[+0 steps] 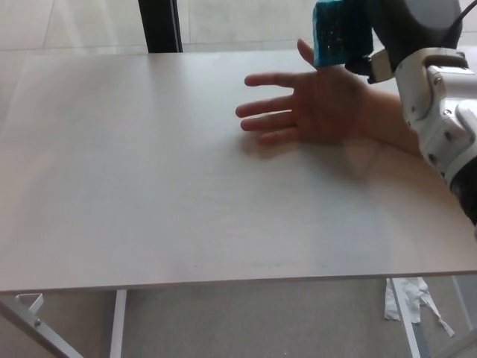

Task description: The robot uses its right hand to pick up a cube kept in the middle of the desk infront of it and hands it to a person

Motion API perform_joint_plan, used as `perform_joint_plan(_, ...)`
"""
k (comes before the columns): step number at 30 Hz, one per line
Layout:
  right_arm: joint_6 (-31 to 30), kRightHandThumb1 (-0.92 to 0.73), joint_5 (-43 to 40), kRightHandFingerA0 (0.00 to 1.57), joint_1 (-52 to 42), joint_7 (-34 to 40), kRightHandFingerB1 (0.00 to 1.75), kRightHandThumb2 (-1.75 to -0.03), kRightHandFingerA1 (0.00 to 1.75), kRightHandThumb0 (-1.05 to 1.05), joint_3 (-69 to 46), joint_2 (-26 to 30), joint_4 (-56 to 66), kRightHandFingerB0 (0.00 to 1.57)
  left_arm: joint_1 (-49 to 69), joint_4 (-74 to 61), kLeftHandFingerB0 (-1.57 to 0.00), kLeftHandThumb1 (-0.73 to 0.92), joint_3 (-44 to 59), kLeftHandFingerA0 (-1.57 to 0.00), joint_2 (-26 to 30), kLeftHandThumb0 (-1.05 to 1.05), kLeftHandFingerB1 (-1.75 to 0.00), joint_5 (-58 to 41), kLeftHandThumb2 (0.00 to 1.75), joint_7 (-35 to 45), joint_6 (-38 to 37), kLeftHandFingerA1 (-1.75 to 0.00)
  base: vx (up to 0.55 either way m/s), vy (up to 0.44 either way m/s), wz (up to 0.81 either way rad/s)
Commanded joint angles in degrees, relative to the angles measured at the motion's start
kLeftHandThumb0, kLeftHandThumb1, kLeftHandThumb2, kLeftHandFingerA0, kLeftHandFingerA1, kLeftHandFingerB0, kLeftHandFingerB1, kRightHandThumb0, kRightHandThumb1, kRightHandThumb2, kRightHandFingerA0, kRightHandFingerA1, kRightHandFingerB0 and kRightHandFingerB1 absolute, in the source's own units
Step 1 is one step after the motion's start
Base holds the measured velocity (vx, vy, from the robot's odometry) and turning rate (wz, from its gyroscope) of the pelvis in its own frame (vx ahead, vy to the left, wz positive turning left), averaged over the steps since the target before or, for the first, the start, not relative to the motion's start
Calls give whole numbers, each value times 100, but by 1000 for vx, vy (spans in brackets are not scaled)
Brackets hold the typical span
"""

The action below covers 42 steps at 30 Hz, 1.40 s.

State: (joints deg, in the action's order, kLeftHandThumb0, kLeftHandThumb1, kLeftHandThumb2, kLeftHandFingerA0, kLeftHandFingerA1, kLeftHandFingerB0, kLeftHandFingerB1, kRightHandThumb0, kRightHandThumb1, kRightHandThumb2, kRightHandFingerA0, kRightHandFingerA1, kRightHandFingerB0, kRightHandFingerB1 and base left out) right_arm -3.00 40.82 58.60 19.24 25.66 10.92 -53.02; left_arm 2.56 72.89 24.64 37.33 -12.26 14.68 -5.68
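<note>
My right hand [406,26] is at the top right of the head view, shut on a translucent blue cube [341,33]. The cube hangs just above the far edge of a person's open palm [320,104], which lies flat on the white desk [149,186] with its fingers pointing left. My silver right forearm [447,112] runs down the right edge and hides part of the person's forearm. My left hand does not show.
A dark post [158,24] stands behind the desk at top centre. Crumpled paper [410,298] lies on the floor at lower right, and a white desk leg [118,328] shows at lower left. Pale floor tiles lie beyond the desk.
</note>
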Motion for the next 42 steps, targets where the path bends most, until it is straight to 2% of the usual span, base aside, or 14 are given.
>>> perform_joint_plan(1, -130, -61, 30, 94, 31, 297, 57, -58, 163, -41, 106, -401, -475, 87, -25, 1, -46, 75, 54, -52, -15, -74, -42, -40, 63, 82, -28, -59, 0, 0, 0)
perform_joint_plan(8, 64, -62, 228, 96, 112, 563, 80, -64, 171, -38, 479, -535, -1057, 87, -122, 21, -48, 75, 94, -54, -85, -73, -41, -68, 62, 18, 39, -56, 0, 0, 0)
perform_joint_plan(9, 46, -47, 243, 125, 131, 608, 90, -92, 137, -36, 509, -548, -1123, 81, -126, 14, -47, 74, 77, -55, -97, -76, -41, -37, 62, 2, 0, -56, 0, 0, 0)
perform_joint_plan(21, 107, -57, 340, 93, 203, 936, 127, -60, 175, -30, 766, -501, -1469, 80, -158, -7, -49, 75, 2, -52, -90, -75, -43, 13, 63, 25, -6, -59, 0, 0, 0)
perform_joint_plan(22, 42, -60, 366, 98, 139, 1045, 119, -63, 174, -28, 793, -543, -1492, 84, -160, -9, -43, 58, 46, -51, -114, -74, -55, -43, 99, 40, 26, -66, 0, 0, 0)
perform_joint_plan(25, -82, -59, 447, 99, 89, 1247, 118, -64, 173, -28, 879, -601, -1550, 85, -147, -14, -48, 76, 44, -51, -144, -74, -42, -23, 63, 43, 3, -56, 0, 0, 0)
perform_joint_plan(26, -82, -59, 442, 114, 82, 1293, 128, -73, 169, -21, 881, -621, -1563, 75, -143, -7, -43, 59, 9, -51, -144, -75, -55, 24, 100, -3, -17, -66, 0, 0, 0)
perform_joint_plan(27, -92, -59, 458, 99, 89, 1279, 140, -68, 175, -25, 910, -632, -1574, 79, -120, -6, -47, 77, -14, -55, -146, -77, -41, 50, 63, 8, -54, -57, 0, 0, 0)
perform_joint_plan(28, -161, -59, 476, 94, 133, 1130, 117, -62, 175, -25, 957, -676, -1623, 81, -107, -7, -43, 59, -25, -51, -149, -76, -54, 62, 100, -21, -67, -64, 0, 0, 0)
perform_joint_plan(29, -209, -58, 488, 94, 146, 1111, 113, -61, 175, -26, 978, -690, -1625, 80, -118, 5, -51, 76, -43, -56, -146, -78, -40, 81, 63, -61, -50, -54, 0, 0, 0)
perform_joint_plan(34, -573, -57, 610, 93, 256, 711, 78, -63, 165, -35, 1189, -775, -1685, 76, -144, -14, -45, 62, 2, -52, -148, -80, -47, 5, 79, -25, 43, -61, 0, 0, 0)
perform_joint_plan(38, -895, -62, 624, 40, 448, -208, 35, -59, 64, -37, 1366, -876, -1731, 40, -161, 30, -48, 76, 47, -54, -144, -75, -41, -17, 63, -22, 66, -56, 0, 0, 0)
perform_joint_plan(40, -1078, -52, 505, 4, 570, -725, 31, -59, 29, -48, 1307, -924, -1728, 15, -182, 23, -43, 58, 75, -51, -147, -76, -54, -46, 99, -15, 80, -64, 0, 0, 0)
perform_joint_plan(42, -1195, -43, 588, 0, 663, -1066, 8, -79, 14, -75, 1418, -943, -1745, 4, -155, -38, -48, 77, 24, -54, -144, -76, -41, 7, 63, -24, 39, -59, 0, 0, 0)
